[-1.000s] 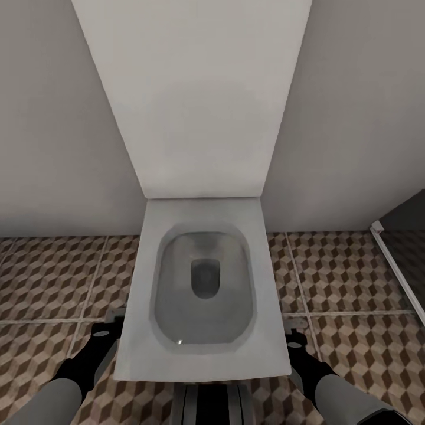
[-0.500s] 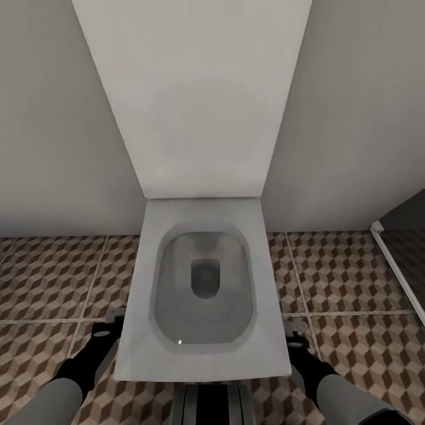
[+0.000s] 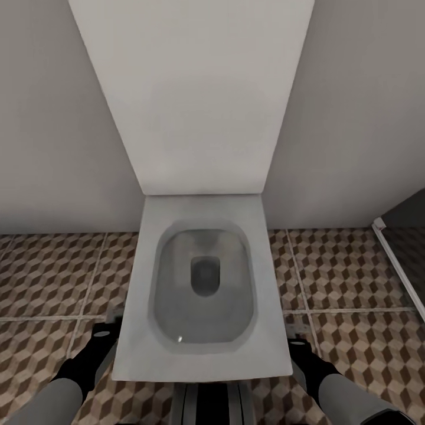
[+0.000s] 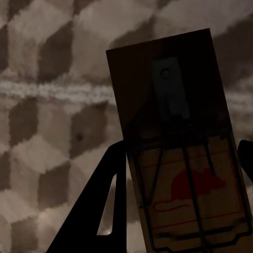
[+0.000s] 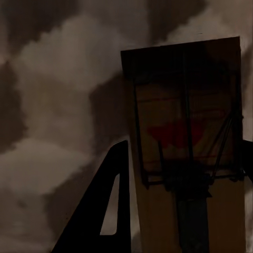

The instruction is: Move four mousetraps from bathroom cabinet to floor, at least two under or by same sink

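In the left wrist view a brown wooden mousetrap (image 4: 179,132) with dark wire and a red mouse print sits between the dark fingers (image 4: 103,211) of my left gripper (image 4: 182,150), which is shut on it above the cube-patterned bathroom floor (image 4: 47,105). The right wrist view has a second mousetrap (image 5: 184,132) clamped in my right gripper (image 5: 184,150) over the floor (image 5: 52,79). From the head, the left gripper (image 3: 108,324) and right gripper (image 3: 295,333) hang low on either side of a toilet, over the floor (image 3: 53,277). The cabinet and the sink are out of view.
A white square toilet (image 3: 203,348) with its lid (image 3: 195,88) raised against the grey wall (image 3: 47,118) stands straight ahead, between my arms. A white shower frame (image 3: 401,265) and a dark grey shower floor (image 3: 410,215) lie at the right.
The head view has shifted slightly, so the toilet looks a touch closer. Both grippers keep their hold on the mousetraps beside the bowl.
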Controlling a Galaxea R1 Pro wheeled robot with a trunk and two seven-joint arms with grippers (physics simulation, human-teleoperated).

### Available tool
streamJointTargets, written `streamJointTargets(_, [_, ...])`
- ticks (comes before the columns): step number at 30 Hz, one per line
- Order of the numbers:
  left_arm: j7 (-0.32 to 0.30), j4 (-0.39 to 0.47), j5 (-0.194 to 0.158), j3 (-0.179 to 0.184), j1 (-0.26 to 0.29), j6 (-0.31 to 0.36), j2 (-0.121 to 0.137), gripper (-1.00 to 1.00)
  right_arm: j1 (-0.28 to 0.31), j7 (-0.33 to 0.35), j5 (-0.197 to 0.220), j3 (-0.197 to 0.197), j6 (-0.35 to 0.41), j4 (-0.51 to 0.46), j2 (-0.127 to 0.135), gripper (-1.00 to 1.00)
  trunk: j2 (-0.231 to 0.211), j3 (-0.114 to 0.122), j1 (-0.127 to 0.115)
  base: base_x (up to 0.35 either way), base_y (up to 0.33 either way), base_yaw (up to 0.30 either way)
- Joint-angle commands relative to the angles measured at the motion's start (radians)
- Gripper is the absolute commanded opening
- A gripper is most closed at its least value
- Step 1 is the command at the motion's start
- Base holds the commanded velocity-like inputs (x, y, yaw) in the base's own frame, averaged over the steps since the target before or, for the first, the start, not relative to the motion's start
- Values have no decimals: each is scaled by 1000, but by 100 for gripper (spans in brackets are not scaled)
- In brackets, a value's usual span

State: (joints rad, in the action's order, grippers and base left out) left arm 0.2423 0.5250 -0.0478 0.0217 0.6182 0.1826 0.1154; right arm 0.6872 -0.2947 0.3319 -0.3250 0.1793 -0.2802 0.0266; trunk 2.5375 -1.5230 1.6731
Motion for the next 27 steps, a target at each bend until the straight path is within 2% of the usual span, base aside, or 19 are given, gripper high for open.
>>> streamJointTargets(1, [6,1,-2,2,0,6,1,-100,0,-3,8,-8,6,-3,1,-100,0,-5,0,0,0,0])
streamJointTargets(6, [6,-1,-2,3,0,6,0,-100,0,-3,9,-8,3,-3,1,-100,2,-24,2,0,0,0])
streamJointTargets(27, [8,-6,-4,1,0,9,12,-100,0,-3,7,-8,0,-3,2,-100,2,-24,2,0,0,0])
